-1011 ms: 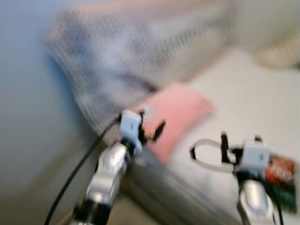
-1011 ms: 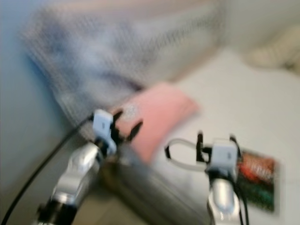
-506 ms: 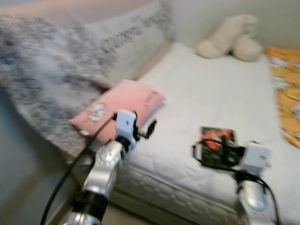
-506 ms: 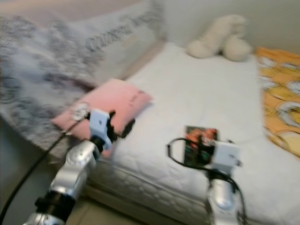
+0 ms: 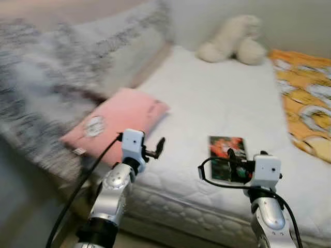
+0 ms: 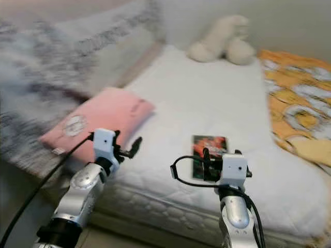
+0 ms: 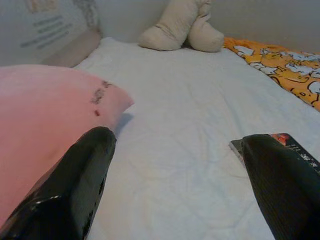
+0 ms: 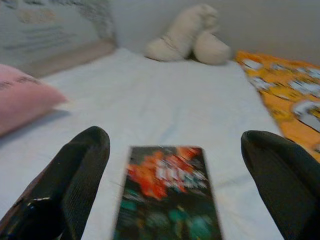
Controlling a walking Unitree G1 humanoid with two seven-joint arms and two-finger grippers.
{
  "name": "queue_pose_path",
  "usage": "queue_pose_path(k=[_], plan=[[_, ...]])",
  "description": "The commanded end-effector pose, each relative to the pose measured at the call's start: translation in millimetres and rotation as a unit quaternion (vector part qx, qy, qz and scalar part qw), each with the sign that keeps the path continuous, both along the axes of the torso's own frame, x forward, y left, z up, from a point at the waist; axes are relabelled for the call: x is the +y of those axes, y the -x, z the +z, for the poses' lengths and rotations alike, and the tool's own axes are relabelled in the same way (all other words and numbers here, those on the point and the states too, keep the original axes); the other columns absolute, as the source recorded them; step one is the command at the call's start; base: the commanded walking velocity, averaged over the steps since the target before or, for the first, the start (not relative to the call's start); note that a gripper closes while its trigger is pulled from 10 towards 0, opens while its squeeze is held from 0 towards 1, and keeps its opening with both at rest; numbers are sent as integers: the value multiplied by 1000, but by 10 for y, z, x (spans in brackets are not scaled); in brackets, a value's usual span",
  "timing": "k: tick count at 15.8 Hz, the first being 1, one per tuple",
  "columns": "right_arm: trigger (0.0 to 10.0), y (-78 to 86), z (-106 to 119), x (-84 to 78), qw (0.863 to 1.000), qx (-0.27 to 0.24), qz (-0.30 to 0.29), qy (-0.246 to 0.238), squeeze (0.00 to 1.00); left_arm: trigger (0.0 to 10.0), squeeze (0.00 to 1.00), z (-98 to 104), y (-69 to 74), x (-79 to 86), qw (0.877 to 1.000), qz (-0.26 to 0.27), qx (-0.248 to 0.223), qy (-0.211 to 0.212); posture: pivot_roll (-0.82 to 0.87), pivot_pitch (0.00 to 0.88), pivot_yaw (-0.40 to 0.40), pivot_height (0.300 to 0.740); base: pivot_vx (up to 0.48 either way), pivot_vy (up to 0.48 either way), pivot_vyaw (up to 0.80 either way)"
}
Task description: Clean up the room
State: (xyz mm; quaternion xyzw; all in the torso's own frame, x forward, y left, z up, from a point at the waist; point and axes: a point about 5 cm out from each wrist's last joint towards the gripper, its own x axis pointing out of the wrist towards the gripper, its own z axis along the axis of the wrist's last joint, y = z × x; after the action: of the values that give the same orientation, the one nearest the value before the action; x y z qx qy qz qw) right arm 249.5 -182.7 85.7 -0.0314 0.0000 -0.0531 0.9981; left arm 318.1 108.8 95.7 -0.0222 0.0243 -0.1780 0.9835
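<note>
While its fingers stand wide apart, the right gripper [image 8: 175, 185] hovers low over the near edge of the white mattress [image 5: 217, 103], with the dark book [image 8: 167, 197] lying flat just ahead between the fingertips. The left gripper [image 7: 175, 190] is likewise spread open, held above the mattress edge beside the pink pillow [image 5: 116, 121]. Farther back, a cream plush toy [image 5: 232, 39] rests by the wall, an orange patterned blanket [image 5: 305, 103] covers the right side, and a grey patterned cushion [image 5: 77, 57] leans on the left.

Soft even daylight; motion blur, strongest at left.
</note>
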Motion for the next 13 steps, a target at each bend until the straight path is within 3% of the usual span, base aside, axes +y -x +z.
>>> queue_pose_path(k=[1, 2, 6, 10, 13], plan=[[10000, -43, 6, 14, 1000, -3, 6, 1, 0, 10000, 0, 69, -39, -6, 1000, 6, -14, -3, 112, 0, 6, 740, 0, 0, -781], [10000, -43, 6, 14, 1000, -3, 6, 1, 0, 10000, 0, 69, -39, -6, 1000, 6, -14, -3, 112, 0, 6, 740, 0, 0, -781], [10000, -129, 66, 119, 999, -22, 36, 12, 0, 10000, 0, 131, -81, 89, 999, 19, -30, -14, 122, 0, -2, 740, 0, 0, 0], [10000, -106, 45, 114, 999, -18, 43, 14, 0, 10000, 0, 176, -88, 72, 999, -8, -34, 9, 118, 0, -2, 740, 0, 480, 0], [10000, -88, 29, 125, 999, -15, 49, 17, 0, 10000, 0, 189, -78, 43, 999, -22, -36, 14, 120, 0, 1, 740, 0, 480, -800]])
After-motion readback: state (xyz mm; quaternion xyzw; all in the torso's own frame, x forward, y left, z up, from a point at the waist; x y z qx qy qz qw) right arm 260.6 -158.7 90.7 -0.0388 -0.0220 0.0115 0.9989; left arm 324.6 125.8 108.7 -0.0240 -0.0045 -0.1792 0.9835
